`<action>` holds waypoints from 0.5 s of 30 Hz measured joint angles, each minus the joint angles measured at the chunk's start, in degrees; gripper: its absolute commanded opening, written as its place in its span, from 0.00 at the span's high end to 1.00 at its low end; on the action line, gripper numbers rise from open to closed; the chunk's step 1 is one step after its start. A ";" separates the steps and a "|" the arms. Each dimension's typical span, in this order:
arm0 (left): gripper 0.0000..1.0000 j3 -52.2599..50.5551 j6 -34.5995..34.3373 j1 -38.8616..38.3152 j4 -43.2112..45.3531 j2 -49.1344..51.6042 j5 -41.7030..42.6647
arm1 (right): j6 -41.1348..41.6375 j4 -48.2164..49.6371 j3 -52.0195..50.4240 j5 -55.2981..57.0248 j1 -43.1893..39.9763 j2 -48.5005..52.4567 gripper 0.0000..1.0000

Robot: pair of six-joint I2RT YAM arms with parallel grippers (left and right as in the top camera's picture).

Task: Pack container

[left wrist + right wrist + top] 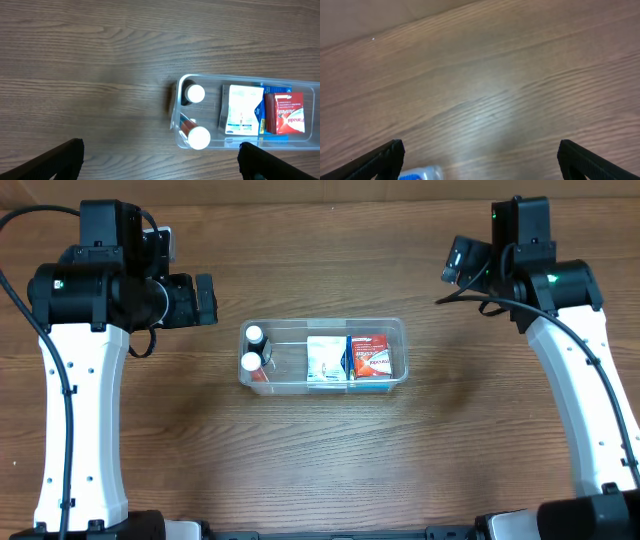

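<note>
The clear plastic container [323, 325] sits at the middle of the wooden table. It holds two small white-capped bottles [253, 362] at its left end, a white packet [326, 360] in the middle and a red and blue box [371, 357] at its right end. The left wrist view shows the container [175, 118] with the bottles [198, 137], the white packet [241, 109] and the red box [288, 113]. My left gripper [160, 160] is open and empty, up and to the left of the container. My right gripper [480, 160] is open and empty, up and to the right; a container corner [420, 174] shows at its view's bottom edge.
Both white arms stand at the table's left and right sides, with black cables along them. The brown wooden table [320, 450] surrounds the container. A lighter brown wall strip [380, 20] lies beyond the table's far edge.
</note>
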 measured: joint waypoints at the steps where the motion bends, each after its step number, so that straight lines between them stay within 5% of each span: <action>1: 0.00 0.00 0.02 0.00 -0.09 0.00 0.00 | 0.22 -0.04 -0.50 -0.13 0.04 -1.16 0.00; 15: 0.00 -4.57 0.79 -4.63 0.92 -18.78 -0.52 | 2.80 3.54 -23.65 -0.28 0.07 -37.16 0.00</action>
